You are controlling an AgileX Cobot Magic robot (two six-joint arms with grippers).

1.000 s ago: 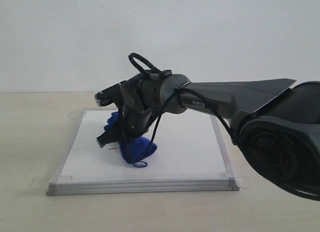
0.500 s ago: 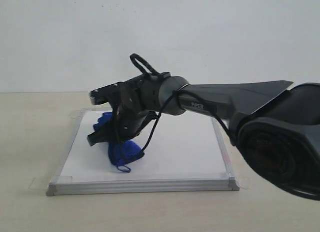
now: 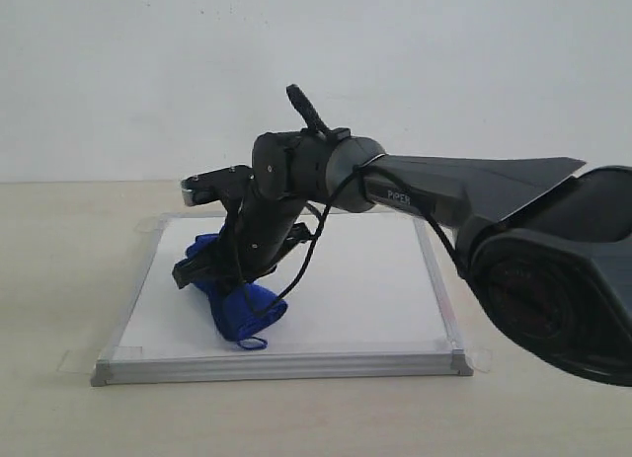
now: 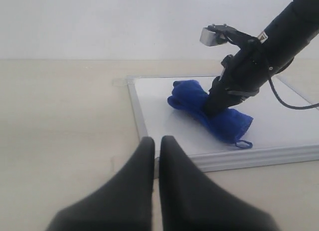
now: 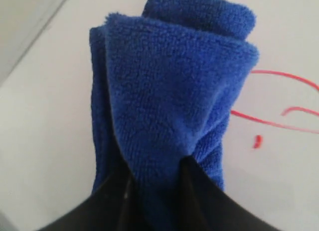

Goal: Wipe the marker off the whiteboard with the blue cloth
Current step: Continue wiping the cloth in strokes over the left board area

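The whiteboard (image 3: pixel 355 299) lies flat on the table, silver-framed, with clear tape tabs at its corners. My right gripper (image 3: pixel 232 279) is shut on the bunched blue cloth (image 3: pixel 242 314) and presses it onto the board's left half. In the right wrist view the blue cloth (image 5: pixel 169 101) fills the frame between the black fingers, and thin red marker lines (image 5: pixel 279 118) show on the board (image 5: pixel 45 121) beside it. In the exterior view the marker is hidden by the arm and cloth. My left gripper (image 4: pixel 155 143) is shut and empty, off the board (image 4: pixel 279 126) near its corner, looking at the blue cloth (image 4: pixel 212 111).
A plain white wall stands behind the beige table (image 3: pixel 59 260). The right arm's large black base (image 3: pixel 563 279) fills the right of the exterior view, with a black cable (image 3: pixel 306 255) looping by the wrist.
My right gripper swept the cloth leftward across the board, then turned its wrist; the cloth now lies lower and more stretched out. The red mark seen a second ago is covered.
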